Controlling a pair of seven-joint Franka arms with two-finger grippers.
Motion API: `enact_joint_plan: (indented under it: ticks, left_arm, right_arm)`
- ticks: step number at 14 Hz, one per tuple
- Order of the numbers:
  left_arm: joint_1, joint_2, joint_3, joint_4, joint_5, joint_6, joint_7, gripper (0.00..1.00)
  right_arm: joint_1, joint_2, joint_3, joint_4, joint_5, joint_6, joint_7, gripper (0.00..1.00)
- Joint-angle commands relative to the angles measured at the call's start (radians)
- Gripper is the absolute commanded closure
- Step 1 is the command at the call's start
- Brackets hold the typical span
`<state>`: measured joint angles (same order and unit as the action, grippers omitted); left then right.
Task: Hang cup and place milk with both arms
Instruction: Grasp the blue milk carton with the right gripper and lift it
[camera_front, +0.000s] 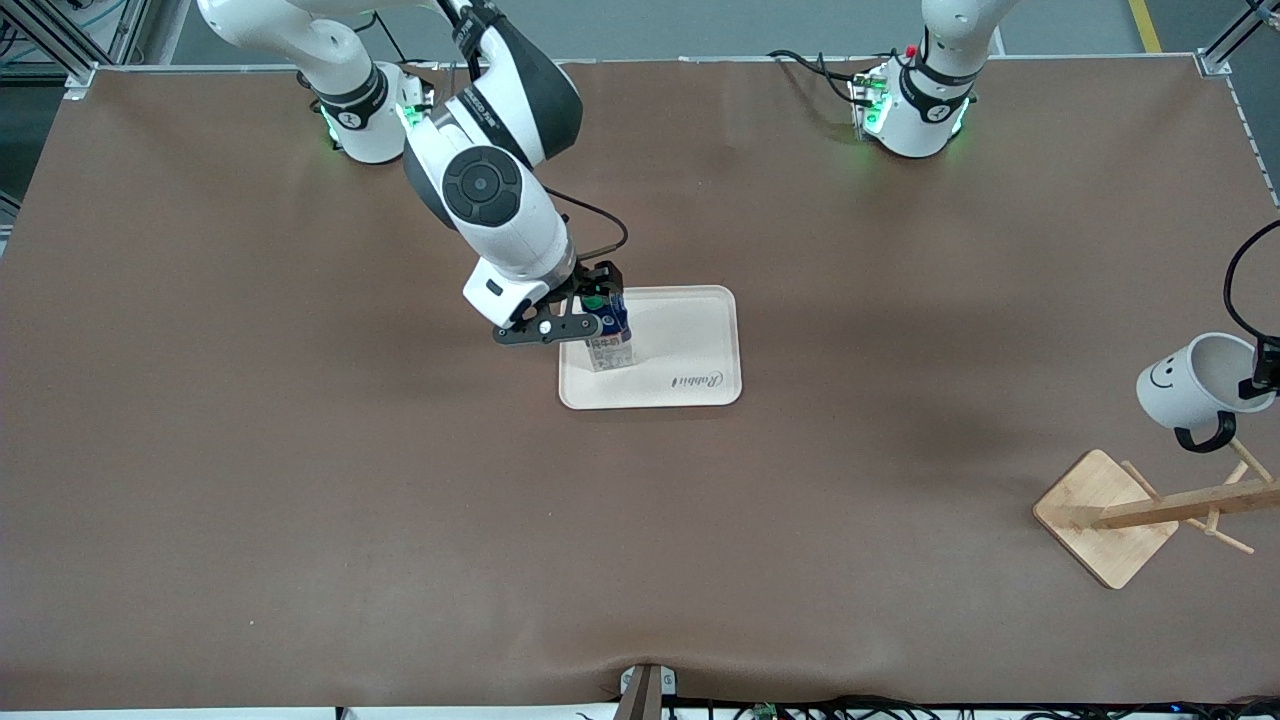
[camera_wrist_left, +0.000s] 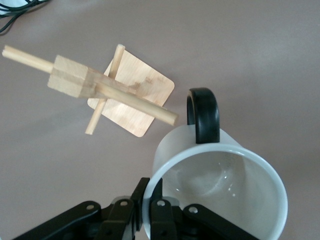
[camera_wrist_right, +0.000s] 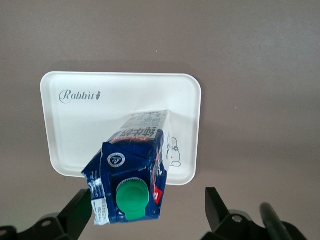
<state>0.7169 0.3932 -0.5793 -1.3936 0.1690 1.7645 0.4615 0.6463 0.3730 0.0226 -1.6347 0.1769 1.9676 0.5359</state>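
The milk (camera_front: 608, 335) stands upright on the white tray (camera_front: 690, 340), at the tray's end toward the right arm. My right gripper (camera_front: 585, 305) is open around the carton's blue top, with a clear gap between the carton (camera_wrist_right: 132, 170) and one finger (camera_wrist_right: 216, 207). The white cup (camera_front: 1195, 385) with its smiley face hangs tilted in the air over the wooden rack (camera_front: 1150, 510). My left gripper (camera_wrist_left: 150, 200) is shut on the cup's rim (camera_wrist_left: 220, 190). The black handle (camera_wrist_left: 204, 115) points toward a rack peg (camera_wrist_left: 150, 107) and is apart from it.
The rack's square wooden base (camera_wrist_left: 135, 95) lies on the brown table mat near the left arm's end of the table. The tray carries a "Rabbit" print (camera_wrist_right: 80, 96) on its bare part.
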Motion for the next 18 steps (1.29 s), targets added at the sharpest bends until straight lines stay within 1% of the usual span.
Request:
enact_joint_plan:
  ticks: [1, 3, 6, 8, 10, 14, 15, 16, 17, 18]
  left_arm:
    - [-0.001, 0.015, 0.005, 0.028, 0.015, -0.002, 0.013, 1.00]
    - [0.001, 0.016, 0.027, 0.027, 0.017, -0.002, 0.031, 1.00]
    - [0.003, 0.018, 0.036, 0.027, 0.018, -0.002, 0.062, 1.00]
    - [0.001, 0.033, 0.058, 0.030, 0.013, 0.000, 0.065, 1.00]
    - [0.001, 0.039, 0.058, 0.030, 0.013, 0.001, 0.059, 1.00]
    - [-0.002, 0.044, 0.058, 0.030, 0.012, 0.023, 0.054, 1.00]
    - [-0.004, 0.045, 0.058, 0.030, 0.013, 0.023, 0.054, 1.00]
    - [-0.004, 0.045, 0.058, 0.030, 0.013, 0.023, 0.060, 1.00]
    - [-0.004, 0.047, 0.058, 0.030, 0.013, 0.023, 0.057, 0.95]
    - [-0.004, 0.045, 0.058, 0.030, 0.010, 0.023, 0.052, 0.82]
  right_arm:
    - [0.004, 0.004, 0.005, -0.014, 0.018, 0.046, 0.009, 0.00]
    - [0.013, 0.020, 0.005, -0.014, 0.018, 0.050, 0.010, 0.00]
    - [0.026, 0.036, 0.008, -0.017, 0.019, 0.074, 0.010, 0.00]
    - [0.038, 0.046, 0.008, -0.019, 0.019, 0.085, 0.009, 0.00]
    - [0.044, 0.050, 0.007, -0.028, 0.018, 0.096, 0.007, 0.00]
    - [0.058, 0.049, 0.008, -0.114, 0.018, 0.220, 0.009, 0.00]
    - [0.065, 0.049, 0.008, -0.116, 0.018, 0.223, 0.009, 0.13]
    - [0.070, 0.049, 0.008, -0.113, 0.018, 0.214, 0.021, 0.65]
    - [0.070, 0.047, 0.008, -0.108, 0.018, 0.185, 0.047, 1.00]
    - [0.070, 0.047, 0.008, -0.094, 0.018, 0.124, 0.082, 1.00]
